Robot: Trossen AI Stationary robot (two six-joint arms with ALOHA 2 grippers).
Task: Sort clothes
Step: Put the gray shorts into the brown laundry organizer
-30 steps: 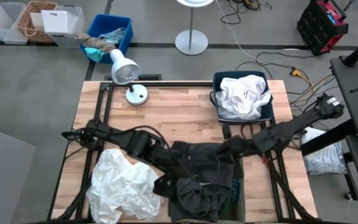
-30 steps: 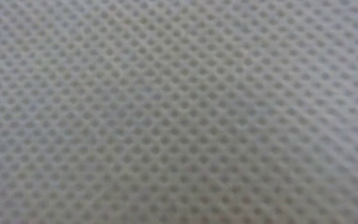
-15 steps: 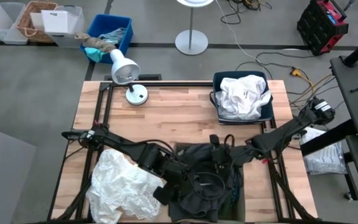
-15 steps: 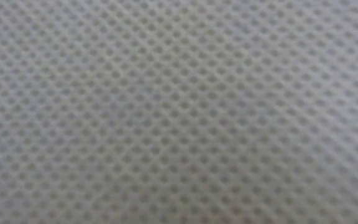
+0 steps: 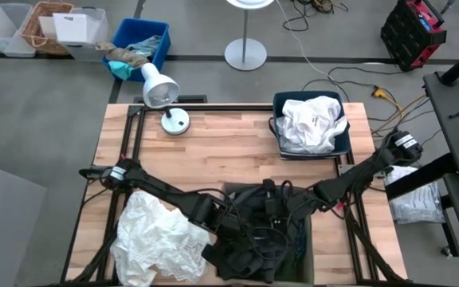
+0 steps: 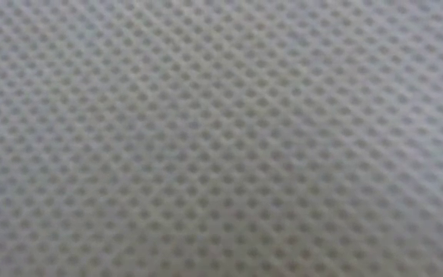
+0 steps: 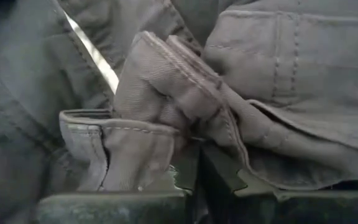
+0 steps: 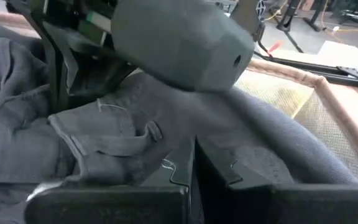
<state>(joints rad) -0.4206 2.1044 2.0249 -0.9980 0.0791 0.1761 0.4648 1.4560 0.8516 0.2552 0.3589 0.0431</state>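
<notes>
Now only the left of the two closed grippers pinches the crumpled charcoal garment, no clear axis.

A robotics lab or workshop, it seems: a butcher-block table on a black metal frame, bare grey floor strewn with cables, a red-and-black tool case, storage bins and a lamp stand base behind

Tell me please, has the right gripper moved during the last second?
Yes: the right gripper has swung toward the table's near edge, away from the blue bin.
</notes>
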